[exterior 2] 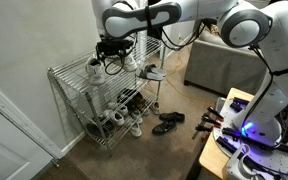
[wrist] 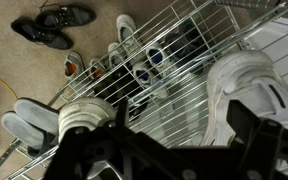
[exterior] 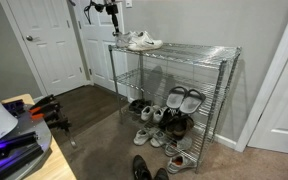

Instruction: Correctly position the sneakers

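Two small white lace-up sneakers lie on the top shelf of the wire rack (exterior: 199, 50). In an exterior view they sit near the rack's left end (exterior: 142, 41). In the wrist view one sneaker (wrist: 246, 82) lies at the right and the other (wrist: 81, 120) at the lower left. My gripper (wrist: 184, 140) hangs just above the shelf between them, open and empty. It also shows in both exterior views (exterior: 113, 27) (exterior 2: 111, 60), where one sneaker (exterior 2: 152, 72) lies near the shelf's end.
Grey slip-ons (exterior: 184, 98) rest on a lower shelf, with several other shoes (exterior: 154, 135) on the bottom shelf. Black shoes (exterior: 142, 168) (exterior 2: 167, 123) lie on the floor in front. A white door (exterior: 44, 45) stands beside the rack. A table with equipment (exterior: 14, 130) is nearby.
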You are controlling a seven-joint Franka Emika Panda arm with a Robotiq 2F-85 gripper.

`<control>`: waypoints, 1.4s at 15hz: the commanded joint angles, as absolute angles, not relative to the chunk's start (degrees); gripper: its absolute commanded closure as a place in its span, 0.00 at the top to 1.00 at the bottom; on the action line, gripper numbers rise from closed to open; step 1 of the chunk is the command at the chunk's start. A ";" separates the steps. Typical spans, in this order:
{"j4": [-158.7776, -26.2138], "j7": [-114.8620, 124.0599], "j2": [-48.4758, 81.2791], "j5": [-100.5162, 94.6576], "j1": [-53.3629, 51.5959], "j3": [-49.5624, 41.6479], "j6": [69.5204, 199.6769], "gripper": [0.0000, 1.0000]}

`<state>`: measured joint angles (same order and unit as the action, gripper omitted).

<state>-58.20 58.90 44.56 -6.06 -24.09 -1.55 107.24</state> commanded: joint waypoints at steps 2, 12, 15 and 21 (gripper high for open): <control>-54.45 58.01 46.30 -3.47 -23.20 0.21 107.24 1.00; -46.23 67.94 52.33 -3.13 -24.49 0.22 114.21 1.00; -44.15 76.24 55.15 -3.97 -24.86 -0.78 116.59 1.00; -42.49 73.94 57.33 -7.13 -25.03 -2.38 113.97 1.00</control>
